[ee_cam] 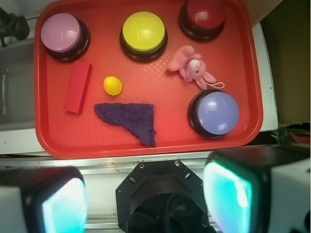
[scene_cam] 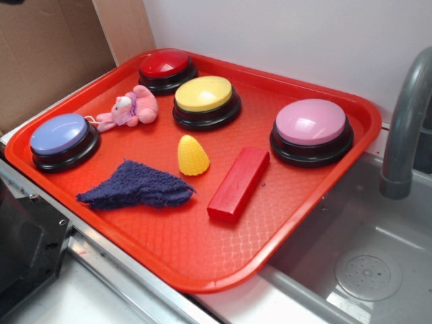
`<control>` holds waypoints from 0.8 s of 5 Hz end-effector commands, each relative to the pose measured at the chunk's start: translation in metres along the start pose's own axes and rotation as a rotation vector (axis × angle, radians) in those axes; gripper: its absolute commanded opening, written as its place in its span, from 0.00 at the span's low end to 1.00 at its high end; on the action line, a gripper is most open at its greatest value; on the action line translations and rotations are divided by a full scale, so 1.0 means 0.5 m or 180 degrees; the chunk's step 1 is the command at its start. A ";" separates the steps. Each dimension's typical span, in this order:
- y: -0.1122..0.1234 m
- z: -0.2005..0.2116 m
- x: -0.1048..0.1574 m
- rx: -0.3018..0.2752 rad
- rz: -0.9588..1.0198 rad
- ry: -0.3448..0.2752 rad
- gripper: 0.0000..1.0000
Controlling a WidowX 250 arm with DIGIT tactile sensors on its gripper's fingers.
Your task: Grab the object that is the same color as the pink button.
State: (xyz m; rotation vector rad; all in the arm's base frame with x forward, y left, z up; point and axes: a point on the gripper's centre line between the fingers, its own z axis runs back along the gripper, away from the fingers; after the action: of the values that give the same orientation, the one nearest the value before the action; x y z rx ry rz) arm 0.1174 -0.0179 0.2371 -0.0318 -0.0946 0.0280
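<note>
— Closest to my wrist camera sat the gripper [ee_cam: 146,199], fingers spread wide apart, grasping nothing, hovering off the tray's [ee_cam: 146,148] near rim.

— What was in the tray?

— Four buttons, a purple cloth [ee_cam: 130,119], a red block [ee_cam: 78,87], a yellow corn toy [ee_cam: 112,85]. I saw the pink plush [ee_cam: 190,66], pale-faced, lying between the red button [ee_cam: 203,14] and blue button [ee_cam: 215,112]; the pink button [ee_cam: 61,33] stood well apart.
</note>
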 end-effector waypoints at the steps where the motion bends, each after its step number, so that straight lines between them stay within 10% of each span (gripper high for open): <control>1: 0.000 0.000 0.000 0.0000 0.0000 0.0000 1.00; 4: 0.125 -0.172 0.194 0.0814 -0.1664 -0.0422 1.00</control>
State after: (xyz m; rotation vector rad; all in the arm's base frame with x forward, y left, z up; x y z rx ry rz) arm 0.2130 0.0449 0.1494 0.2270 -0.1859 -0.4686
